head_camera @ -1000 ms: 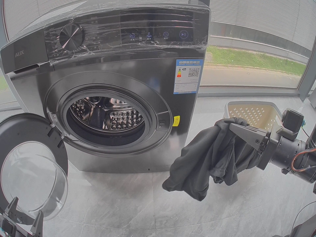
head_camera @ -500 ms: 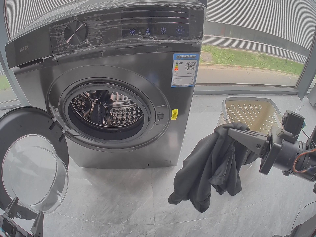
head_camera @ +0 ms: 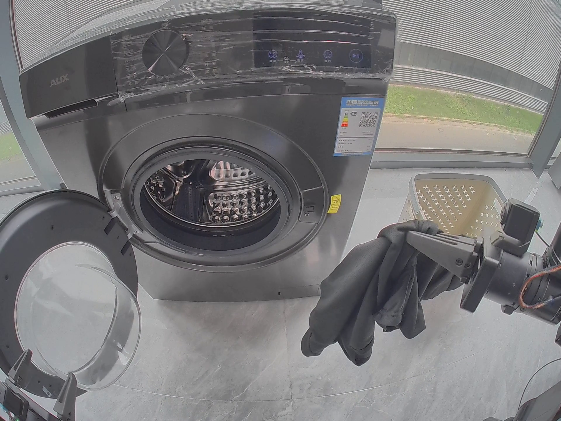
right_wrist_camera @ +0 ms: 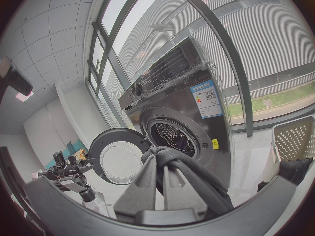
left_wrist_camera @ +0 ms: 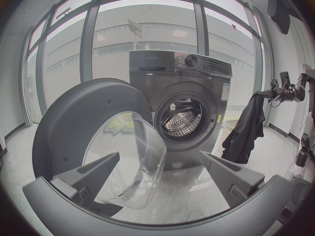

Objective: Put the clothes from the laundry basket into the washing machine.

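**Dark garment held up by the basket, drum open**

Clenched in the right gripper (head_camera: 412, 236): the bunched top of a dark grey cloth garment (head_camera: 374, 290), pinched between both fingers, the rest hanging in loose folds. Hem off the floor, as seen from the left wrist (left_wrist_camera: 244, 135). Held just in front of the cream perforated plastic laundry basket (head_camera: 456, 178), near its rim. To the right of the grey metal front-loading washing machine (head_camera: 234, 106) and apart from its right front corner. Open air between the hanging folds and the machine front.

Further left, the round drum opening (head_camera: 210, 203) uncovered, with perforated steel inside. Round dark door with bulging clear glass (head_camera: 58, 276) standing wide open on its left-hand hinge, well out from the machine's front. Left gripper (head_camera: 45, 381) low near the door's lower edge, fingers spread apart, holding nothing; contact with the door not clear.

Underfoot, pale grey marbled tile floor (head_camera: 234, 352), bare in front of the drum opening. Clear plastic film (head_camera: 193, 74) across the machine's panel. Tall glazed walls (head_camera: 467, 42) behind and to the right, with a strip of grass (head_camera: 467, 103) outside.
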Robot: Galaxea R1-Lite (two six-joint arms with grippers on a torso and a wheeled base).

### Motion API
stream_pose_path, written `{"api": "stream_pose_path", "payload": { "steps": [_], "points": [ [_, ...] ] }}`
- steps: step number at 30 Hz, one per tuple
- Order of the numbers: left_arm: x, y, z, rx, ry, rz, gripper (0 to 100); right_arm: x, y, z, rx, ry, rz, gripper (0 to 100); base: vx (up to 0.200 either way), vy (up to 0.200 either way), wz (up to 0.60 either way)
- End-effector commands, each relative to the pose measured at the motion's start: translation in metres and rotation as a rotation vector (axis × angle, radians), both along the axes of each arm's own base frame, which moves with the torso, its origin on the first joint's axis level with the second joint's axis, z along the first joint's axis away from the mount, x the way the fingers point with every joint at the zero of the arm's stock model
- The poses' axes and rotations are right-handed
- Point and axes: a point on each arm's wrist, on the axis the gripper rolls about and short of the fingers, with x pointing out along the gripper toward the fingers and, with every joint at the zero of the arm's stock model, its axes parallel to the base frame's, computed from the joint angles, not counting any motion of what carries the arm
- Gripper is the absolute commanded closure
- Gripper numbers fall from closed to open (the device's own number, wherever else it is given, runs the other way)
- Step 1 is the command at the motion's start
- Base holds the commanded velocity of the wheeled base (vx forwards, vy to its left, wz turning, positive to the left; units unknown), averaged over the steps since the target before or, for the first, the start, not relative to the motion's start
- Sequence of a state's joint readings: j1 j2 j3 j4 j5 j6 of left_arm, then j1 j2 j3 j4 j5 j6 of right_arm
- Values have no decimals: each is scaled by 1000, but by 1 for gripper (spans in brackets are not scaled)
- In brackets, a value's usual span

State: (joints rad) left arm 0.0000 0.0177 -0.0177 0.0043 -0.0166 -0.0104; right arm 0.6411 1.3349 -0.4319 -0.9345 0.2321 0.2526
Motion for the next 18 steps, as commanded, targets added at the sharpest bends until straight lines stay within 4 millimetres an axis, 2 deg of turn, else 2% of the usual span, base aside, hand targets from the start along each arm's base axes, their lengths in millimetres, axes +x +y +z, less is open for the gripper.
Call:
{"api": "stream_pose_path", "payload": {
  "steps": [1, 8, 16, 18],
  "points": [
    [0, 0, -5, -2, 0, 0, 0, -1, 1, -4, -16, 5, 9, 100, 200, 0, 0],
    [0, 0, -5, -2, 0, 0, 0, -2, 0, -5, -28, 1, 8, 100, 200, 0, 0],
    [0, 0, -5, 6, -3, 3, 0, -6, 3, -9, -43, -7, 36, 100, 0, 0, 0],
    [0, 0, -5, 3, -1, 1, 0, -7, 4, -10, -47, -2, 41, 100, 0, 200, 0]
  ]
}}
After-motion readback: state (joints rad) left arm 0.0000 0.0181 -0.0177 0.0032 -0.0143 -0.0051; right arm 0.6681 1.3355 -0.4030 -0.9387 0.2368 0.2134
